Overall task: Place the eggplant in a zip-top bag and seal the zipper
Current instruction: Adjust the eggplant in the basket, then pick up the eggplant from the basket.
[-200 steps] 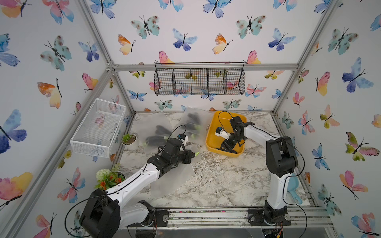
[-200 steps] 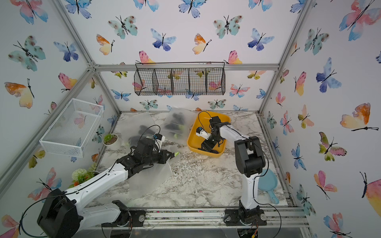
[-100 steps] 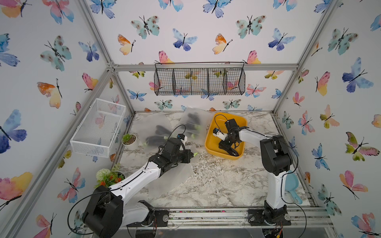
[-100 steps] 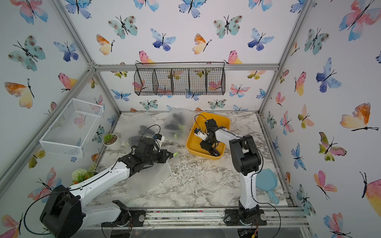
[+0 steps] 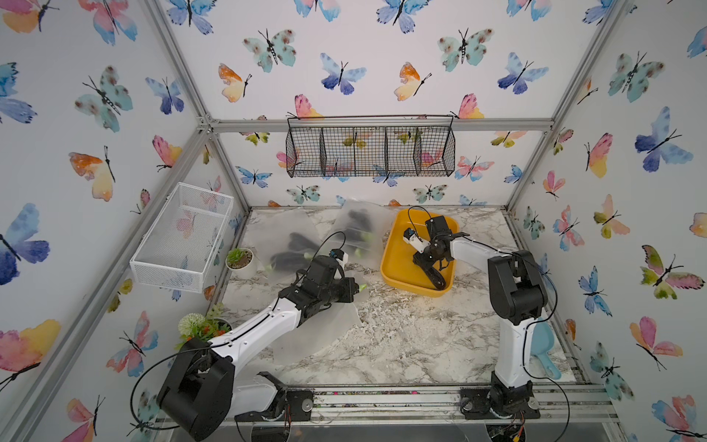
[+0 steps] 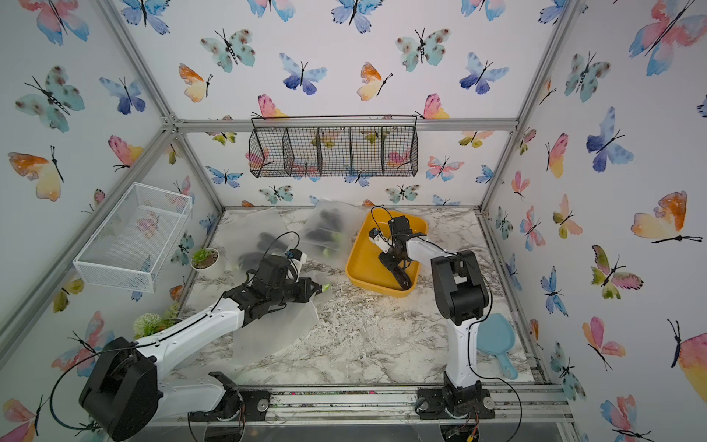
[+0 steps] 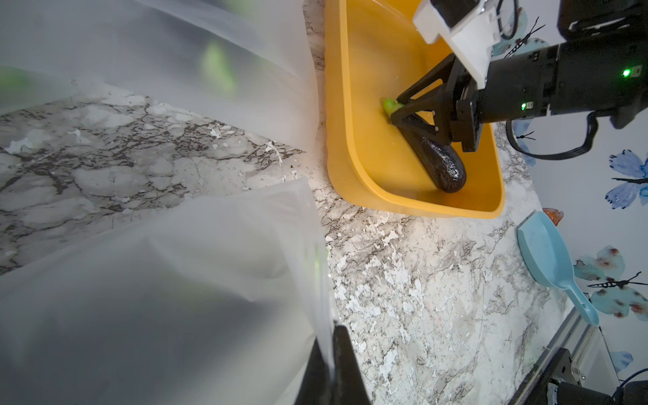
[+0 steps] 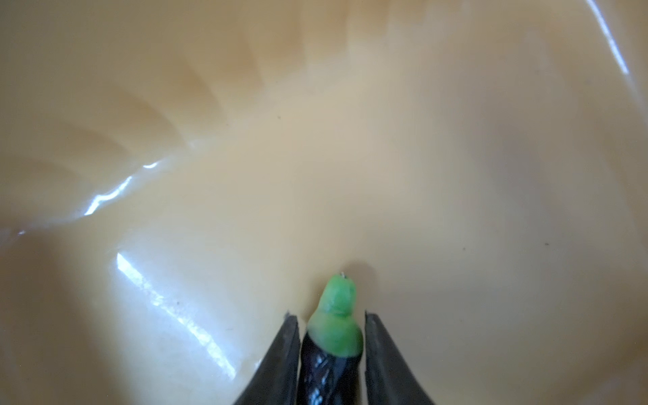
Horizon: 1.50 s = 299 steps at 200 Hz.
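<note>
**Top views.** I see the whole cell in both top views. The eggplant (image 5: pixel 436 277) lies in the yellow tray (image 5: pixel 398 268) at the back right of the table (image 5: pixel 421 336). The right arm reaches forward and bends down into the tray, with the right gripper (image 5: pixel 421 264) at the end of the eggplant farther from the arm bases. The left arm stretches low across the table, and the left gripper (image 5: pixel 354 289) is at the upper edge of the zip-top bag (image 5: pixel 325 329) that already holds an eggplant and lies beneath it. From this height I cannot judge the jaw state of either gripper. The second eye shows the same layout: eggplant (image 6: pixel 403 279), zip-top bag (image 6: pixel 275 329).

**Left wrist view.** This view adds the grip detail. The left gripper (image 7: pixel 331 350) is pressed together on the bag's rim, pinching the zip-top bag (image 7: pixel 175 298). Beyond it, the right gripper (image 7: pixel 403 112) straddles the green stem end of the eggplant (image 7: pixel 441 161) in the yellow tray (image 7: pixel 350 140). A blue scoop (image 7: pixel 547 259) lies at the table edge.

**Right wrist view.** This is the only close view of the coming grip. The fingers (image 8: pixel 284 357) of the right gripper (image 8: pixel 330 315) are on both sides of the eggplant (image 8: pixel 336 336) just below its green cap, not yet pinching it. The tray floor lies beyond.
</note>
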Each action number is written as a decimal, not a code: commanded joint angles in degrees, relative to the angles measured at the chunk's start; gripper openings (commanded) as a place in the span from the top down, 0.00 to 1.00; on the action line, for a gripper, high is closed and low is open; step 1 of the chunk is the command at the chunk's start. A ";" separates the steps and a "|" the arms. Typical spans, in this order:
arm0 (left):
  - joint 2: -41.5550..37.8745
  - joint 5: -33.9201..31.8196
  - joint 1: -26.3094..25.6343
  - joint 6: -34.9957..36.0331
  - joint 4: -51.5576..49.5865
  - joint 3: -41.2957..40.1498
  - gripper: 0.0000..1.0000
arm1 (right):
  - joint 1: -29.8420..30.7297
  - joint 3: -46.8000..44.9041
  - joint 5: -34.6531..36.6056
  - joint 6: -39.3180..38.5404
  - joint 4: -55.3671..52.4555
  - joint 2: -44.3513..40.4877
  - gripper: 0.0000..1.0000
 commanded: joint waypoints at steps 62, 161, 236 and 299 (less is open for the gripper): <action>-0.10 2.33 -0.14 -0.15 2.20 1.16 1.00 | -0.18 2.33 -0.42 13.82 -5.27 -10.09 0.38; -0.13 3.31 -0.92 0.32 2.99 1.07 1.00 | -0.19 -14.76 8.76 18.72 -6.77 -11.41 0.32; -1.23 2.95 -1.99 0.03 2.64 0.74 1.00 | -0.19 -9.60 9.74 18.44 -5.77 -13.11 0.64; -1.21 2.87 -2.98 1.57 3.52 -0.29 1.00 | 6.11 -12.90 -10.58 20.89 -6.62 -28.70 0.67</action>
